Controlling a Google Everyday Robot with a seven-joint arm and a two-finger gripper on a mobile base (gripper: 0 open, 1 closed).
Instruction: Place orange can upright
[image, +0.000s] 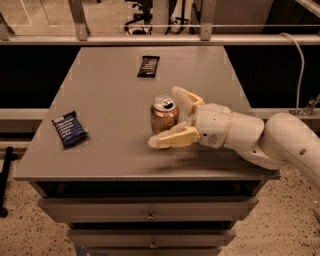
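The orange can (163, 114) stands upright on the grey table (110, 100), near the middle right, its silver top and pull tab facing up. My gripper (168, 116) reaches in from the right, with its cream fingers spread wide on either side of the can. One finger (186, 100) is behind the can and the other (170, 138) is in front of it, both apart from its wall. The gripper is open and holds nothing.
A blue snack bar (69, 128) lies at the table's left front. A dark snack bar (148, 66) lies at the far middle. The table's front edge is just below my gripper. A rail and glass run behind the table.
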